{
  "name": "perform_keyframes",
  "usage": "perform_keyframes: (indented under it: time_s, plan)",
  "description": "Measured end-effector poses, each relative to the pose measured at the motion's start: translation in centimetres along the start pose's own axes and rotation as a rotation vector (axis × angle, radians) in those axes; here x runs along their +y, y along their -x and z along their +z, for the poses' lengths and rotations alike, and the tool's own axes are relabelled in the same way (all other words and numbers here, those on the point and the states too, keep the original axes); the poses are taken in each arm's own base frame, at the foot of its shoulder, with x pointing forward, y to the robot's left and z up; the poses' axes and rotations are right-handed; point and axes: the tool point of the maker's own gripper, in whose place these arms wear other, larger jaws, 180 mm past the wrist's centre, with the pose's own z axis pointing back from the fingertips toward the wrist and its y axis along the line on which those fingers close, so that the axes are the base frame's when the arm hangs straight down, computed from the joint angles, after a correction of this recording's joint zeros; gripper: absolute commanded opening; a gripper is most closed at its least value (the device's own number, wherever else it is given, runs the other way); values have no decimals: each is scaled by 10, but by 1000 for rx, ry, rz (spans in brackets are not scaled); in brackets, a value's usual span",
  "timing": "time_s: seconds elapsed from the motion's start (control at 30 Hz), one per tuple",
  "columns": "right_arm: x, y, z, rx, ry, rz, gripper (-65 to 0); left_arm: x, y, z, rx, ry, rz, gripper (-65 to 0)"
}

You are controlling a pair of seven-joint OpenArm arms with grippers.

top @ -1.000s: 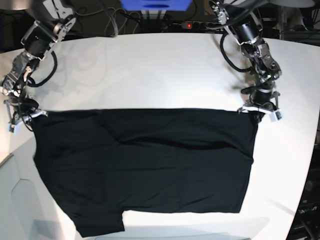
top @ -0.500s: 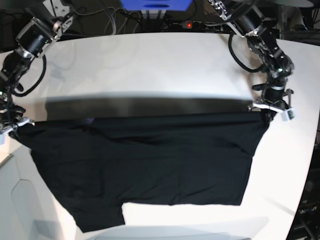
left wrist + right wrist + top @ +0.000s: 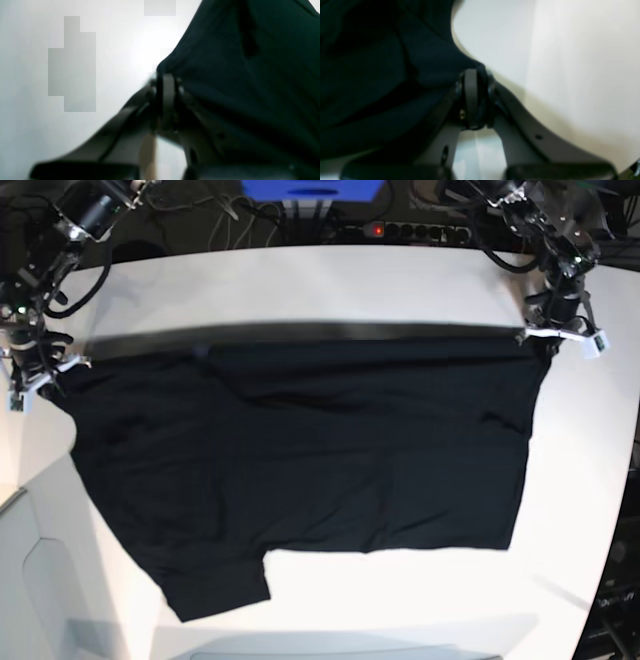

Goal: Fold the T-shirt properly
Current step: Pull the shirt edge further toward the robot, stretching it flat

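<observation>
The fingers [image 3: 168, 100] of the left gripper [image 3: 562, 338] are pressed together on a corner of the black T-shirt [image 3: 300, 470], the cloth bunched right above the tips in the left wrist view and hanging away to the right of them. The fingers [image 3: 470, 97] of the right gripper [image 3: 38, 378] are likewise clamped on the opposite corner, with dark cloth spreading off to the left in the right wrist view. In the base view the two grippers sit at either end of the shirt's far edge, well apart, the left one near the right rim of the white table [image 3: 300, 290] and the right one near its left rim. Between them that far edge runs in a nearly straight, slightly blurred line across the table. The rest of the shirt lies spread toward the near side, with a few shallow creases, one sleeve sticking out at the near left corner and the straight side edge running down on the right. Behind the table, dark cables [image 3: 220, 220] and a power strip [image 3: 420, 228] with a small red light lie along the back.
</observation>
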Motion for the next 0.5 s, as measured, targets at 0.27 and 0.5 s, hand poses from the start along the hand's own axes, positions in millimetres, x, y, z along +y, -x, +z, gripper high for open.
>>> perform_keyframes:
  time_s: [0.27, 0.5]
  plan:
    - [1, 46, 31, 88, 11, 65, -650, 40, 39, 42, 72, -44, 71, -649]
    - [15, 82, 47, 87, -16, 55, -650, 42, 34, 68, 77, -50, 0, -649]
